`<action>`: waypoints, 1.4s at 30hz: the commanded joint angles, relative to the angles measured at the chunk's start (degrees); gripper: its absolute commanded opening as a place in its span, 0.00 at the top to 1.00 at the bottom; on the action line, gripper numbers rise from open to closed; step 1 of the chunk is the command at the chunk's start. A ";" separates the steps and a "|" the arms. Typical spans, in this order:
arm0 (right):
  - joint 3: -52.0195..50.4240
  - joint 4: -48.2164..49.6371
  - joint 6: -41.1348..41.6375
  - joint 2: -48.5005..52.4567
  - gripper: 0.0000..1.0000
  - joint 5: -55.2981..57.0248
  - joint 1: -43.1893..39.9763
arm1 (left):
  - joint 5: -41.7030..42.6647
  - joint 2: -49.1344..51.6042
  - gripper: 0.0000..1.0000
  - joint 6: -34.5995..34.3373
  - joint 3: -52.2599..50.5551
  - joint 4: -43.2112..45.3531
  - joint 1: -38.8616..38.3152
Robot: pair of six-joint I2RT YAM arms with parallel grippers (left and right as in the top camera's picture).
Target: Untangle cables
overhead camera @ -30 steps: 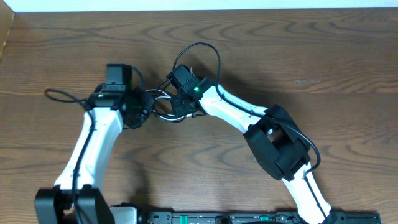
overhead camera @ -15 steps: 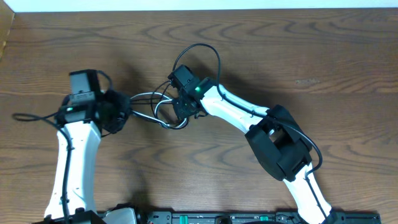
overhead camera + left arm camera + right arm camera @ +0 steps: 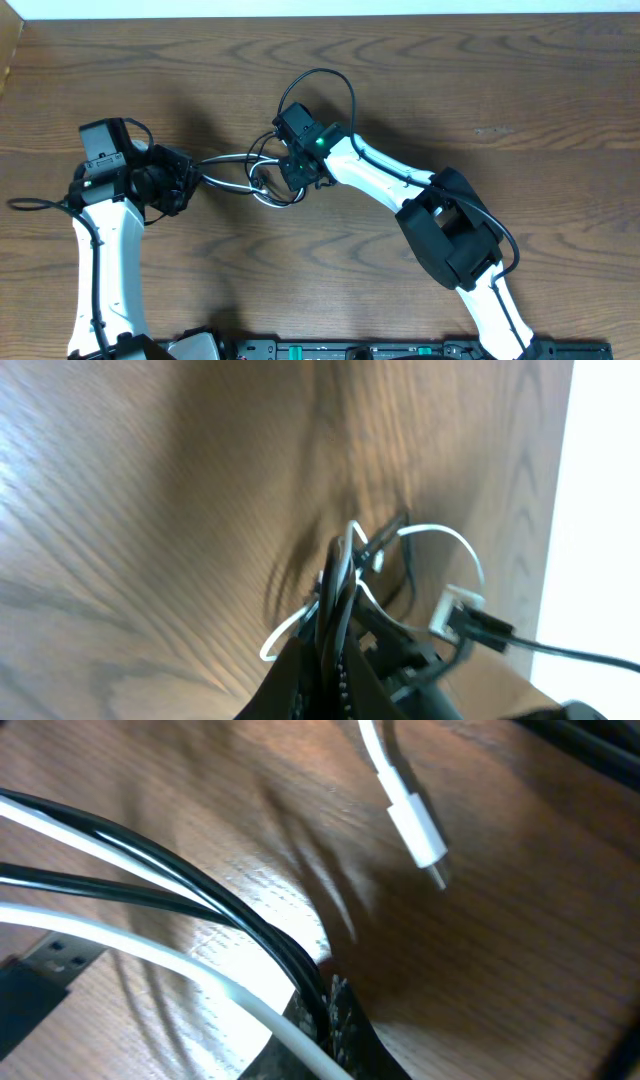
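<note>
Both arms meet near the left-middle of the wooden surface [image 3: 480, 80], with the cables [image 3: 228, 160] strung between them. The left hand [image 3: 185, 180] sits well to the left and the right hand [image 3: 292, 172] nearer the centre. Several thin strands span the gap between the two, spreading slightly apart in the middle and lying close above the wood.

From the left wrist, the left hand [image 3: 335, 635] is closed on the bundle. The black cable [image 3: 340, 575] and a white strand run together into the dark fingers [image 3: 310, 670] at the bottom of the view. Beyond the grip, the white cable [image 3: 445, 538] arcs out in a loose loop towards a small pale plug end [image 3: 452, 608] (a dark plug sits just beside it, though what it belongs to is hard to tell).

From the right wrist, two black strands [image 3: 190, 885] sweep in from the left and disappear into the textured fingertip [image 3: 338, 1020] at the lower edge. The white cable [image 3: 170, 960] runs just under them into the same spot, so the right hand looks clamped on both. A white plug [image 3: 415, 825] lies loose on the wood above and to the right, apart from the grip. A flat black plug [image 3: 35, 982] shows at the lower left edge.

In the overhead view a small tangle of loops sits directly under the right hand.
</note>
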 commanded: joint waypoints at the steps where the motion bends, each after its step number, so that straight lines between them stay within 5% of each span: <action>1: -1.03 -0.98 -0.76 0.48 0.99 5.60 -0.90 | 6.78 -1.14 0.92 0.39 0.26 0.94 0.74; 6: -1.01 -1.01 -0.76 0.48 0.99 5.33 -0.74 | 12.90 -1.14 0.92 0.33 0.26 5.29 0.74; 22: -1.01 2.80 -10.01 0.48 0.99 -12.02 1.07 | 6.25 1.16 0.92 -5.64 0.26 7.91 0.52; 34: -1.01 2.93 -10.67 0.48 0.95 -12.44 1.49 | 6.54 4.79 0.92 -7.93 0.22 8.79 0.13; 42: -1.03 1.86 -10.64 0.50 0.98 -8.81 1.49 | 20.87 7.02 0.92 -9.57 0.22 16.06 -0.02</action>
